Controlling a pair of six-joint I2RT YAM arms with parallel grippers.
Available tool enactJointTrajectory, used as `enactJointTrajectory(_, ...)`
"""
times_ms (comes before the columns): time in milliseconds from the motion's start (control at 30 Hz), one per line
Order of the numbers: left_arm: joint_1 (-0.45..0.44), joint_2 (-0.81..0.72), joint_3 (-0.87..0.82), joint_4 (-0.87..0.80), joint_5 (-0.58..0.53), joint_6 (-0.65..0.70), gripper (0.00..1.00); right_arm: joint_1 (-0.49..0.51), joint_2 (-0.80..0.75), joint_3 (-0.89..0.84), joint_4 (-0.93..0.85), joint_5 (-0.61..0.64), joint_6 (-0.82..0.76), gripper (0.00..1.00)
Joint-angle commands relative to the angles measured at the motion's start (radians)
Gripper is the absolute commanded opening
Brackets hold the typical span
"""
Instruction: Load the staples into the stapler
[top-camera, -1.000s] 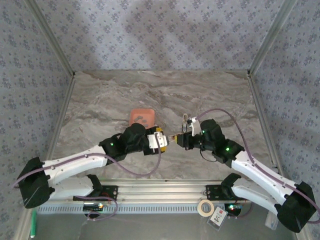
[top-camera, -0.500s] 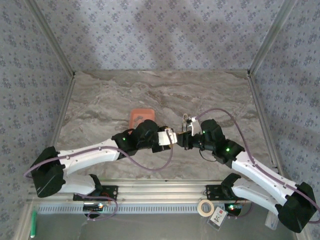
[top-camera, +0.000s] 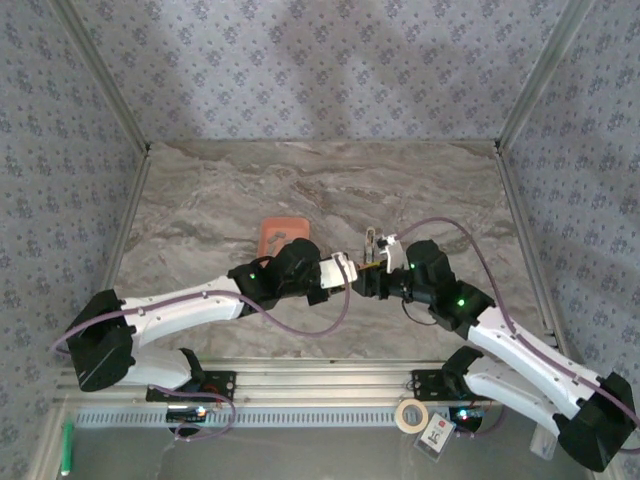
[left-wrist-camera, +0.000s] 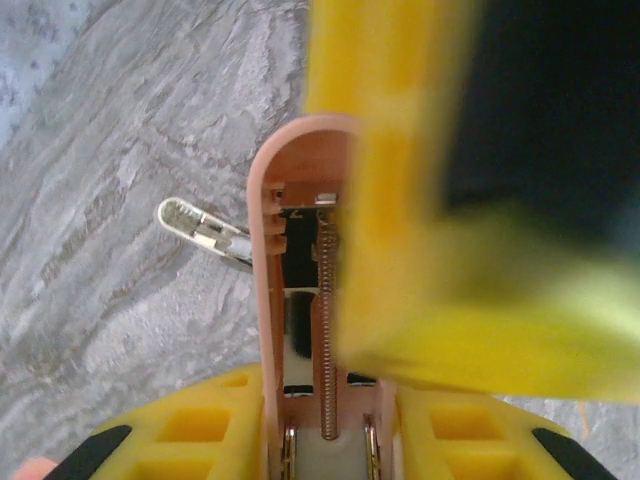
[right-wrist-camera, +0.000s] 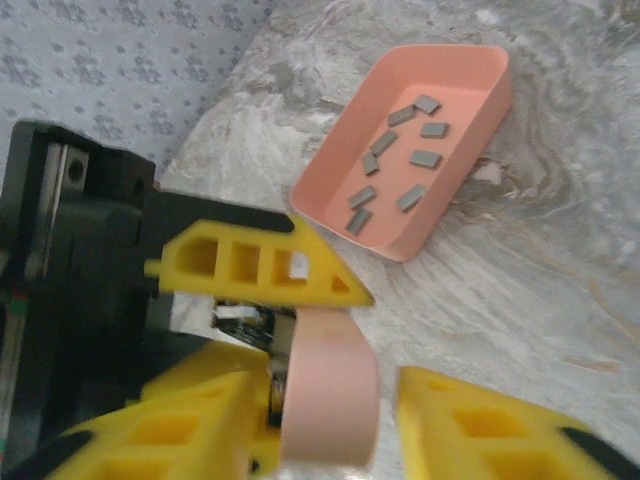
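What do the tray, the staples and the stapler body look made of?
The tray looks like matte salmon plastic: rounded, moulded walls. The staples look like dark grey metal, with a dull sheen. The stapler has a smooth salmon shell, probably plastic; its coiled spring and bright inner plates look like steel.

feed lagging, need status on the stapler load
left tool shut on stapler. right tool open around its end. staples in tray. nothing blocking.
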Motion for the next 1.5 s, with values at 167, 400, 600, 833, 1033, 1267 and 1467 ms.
enactJointTrajectory(167,-0.007,0.112,0.089,0.085,-0.201,-0.529,0.19,-0.141,-0.174,0.019,-0.186,0.246,0.037,0.52)
enactJointTrajectory(400,-0.007,0.258,0.136,0.149,-0.363,-0.801,0.16,-0.206,-0.216,-0.029,-0.208,0.244,0.054,0.52)
enactJointTrajectory(600,-0.008,0.404,0.260,0.095,-0.493,-0.912,0.17,-0.234,-0.226,-0.057,-0.215,0.202,0.061,0.52)
enactJointTrajectory(833,0.014,0.512,0.283,0.121,-0.511,-1.041,0.17,-0.245,-0.257,-0.073,-0.225,0.182,0.068,0.52)
enactJointTrajectory(1033,0.041,0.579,0.314,0.132,-0.490,-1.048,0.17,-0.252,-0.276,-0.080,-0.233,0.178,0.068,0.52)
enactJointTrajectory(1267,0.064,0.632,0.343,0.143,-0.483,-1.018,0.20,-0.261,-0.276,-0.087,-0.226,0.163,0.064,0.52)
enactJointTrajectory(1467,0.073,0.667,0.372,0.133,-0.458,-1.017,0.22,-0.263,-0.278,-0.089,-0.221,0.153,0.063,0.52)
